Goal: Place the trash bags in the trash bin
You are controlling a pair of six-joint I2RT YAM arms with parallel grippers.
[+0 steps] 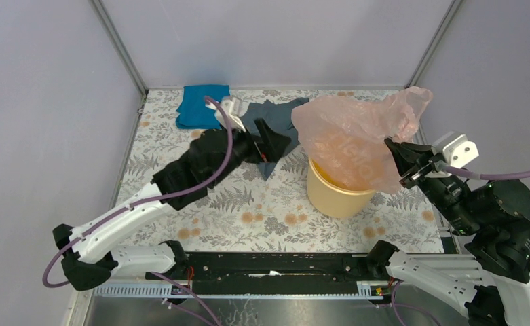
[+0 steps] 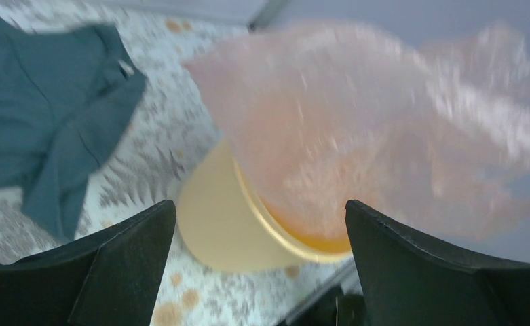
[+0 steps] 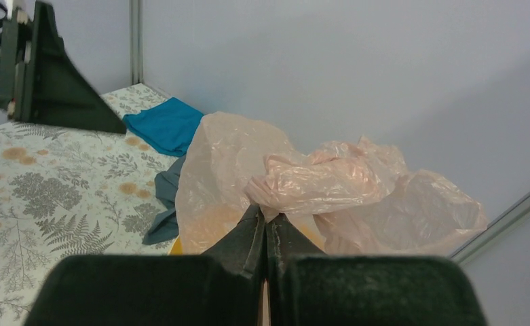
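The pale-pink trash bag (image 1: 357,132) hangs over the yellow-orange trash bin (image 1: 336,193), its lower part draped into the bin's mouth. My right gripper (image 1: 392,146) is shut on the bag's right edge, holding it up; in the right wrist view the gripper (image 3: 267,219) pinches a bunched fold of the bag (image 3: 330,180). My left gripper (image 1: 275,144) is open and empty, left of the bin. In the left wrist view the left gripper (image 2: 260,217) frames the bin (image 2: 228,224) and the blurred bag (image 2: 357,129).
A grey-blue garment (image 1: 275,119) lies behind and under the left gripper. A bright blue folded cloth (image 1: 201,105) lies at the back left. Enclosure walls stand close on three sides. The floral tablecloth (image 1: 248,217) covers the table.
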